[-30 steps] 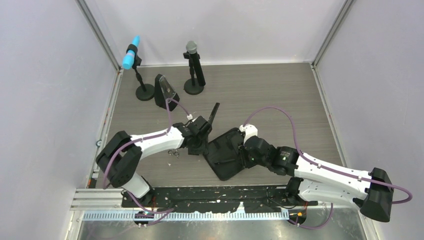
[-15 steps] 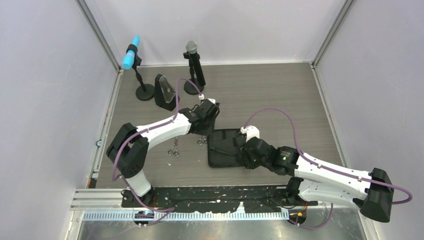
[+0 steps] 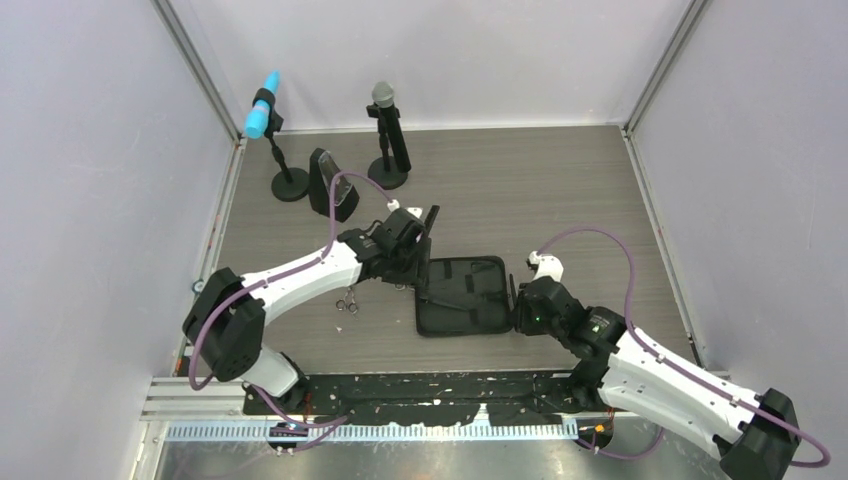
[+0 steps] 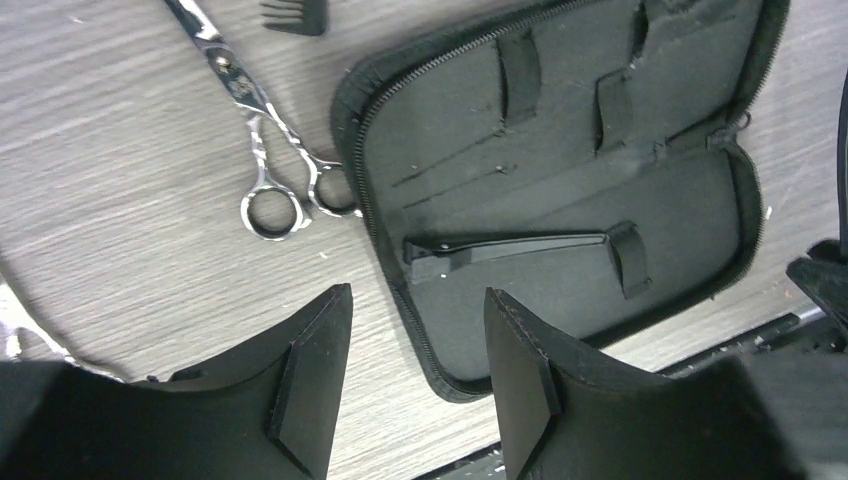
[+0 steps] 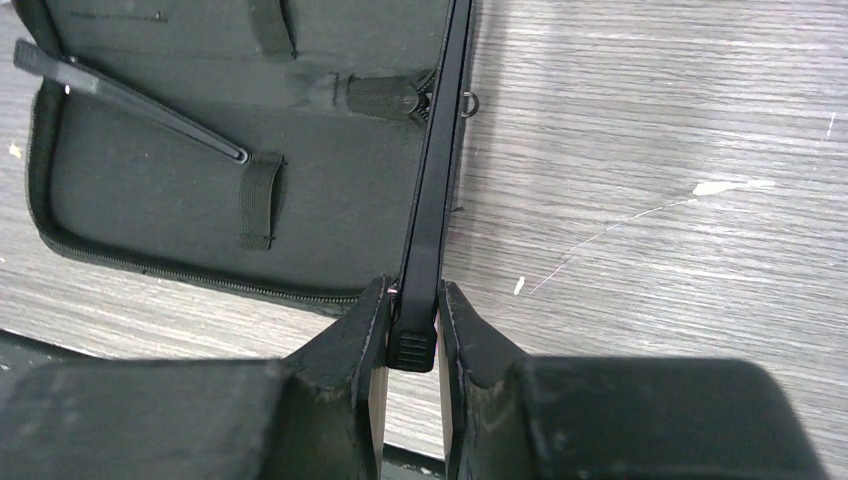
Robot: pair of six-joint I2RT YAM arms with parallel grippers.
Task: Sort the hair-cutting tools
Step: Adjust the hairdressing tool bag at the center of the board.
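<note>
In the top external view, a black zippered fabric pouch [image 3: 480, 292] was seen lying open on the grey wood-grain table [image 3: 560, 200], between the two arms. The left gripper [image 3: 408, 265] was held at the left edge of the pouch. A long narrow black comb [image 3: 430, 225] lay just beside the left wrist, on the far side. A pair of small silver scissors [image 3: 347, 300] lay on the table left of the pouch. The right gripper [image 3: 517, 300] was placed at the right edge of the pouch, with a thin black hair clip [image 3: 513, 288] in it.

In the left wrist view, the fingers of the left gripper [image 4: 415, 330] were spread apart and nothing was held between them. Inside the pouch [image 4: 560, 130] a second thin black hair clip [image 4: 510, 245] was laid, with one end at a fabric loop. A second pair of small silver scissors [image 4: 260, 130] lay on the table, its ring handles touching the pouch edge. The toothed end of the comb [image 4: 292, 15] was seen at the top.

In the right wrist view, the right gripper [image 5: 412, 310] was clamped on the ridged end of the hair clip [image 5: 435, 200], which stretched away along the zipper edge of the pouch [image 5: 150, 200]. The second hair clip [image 5: 130, 100] was seen inside.
</note>
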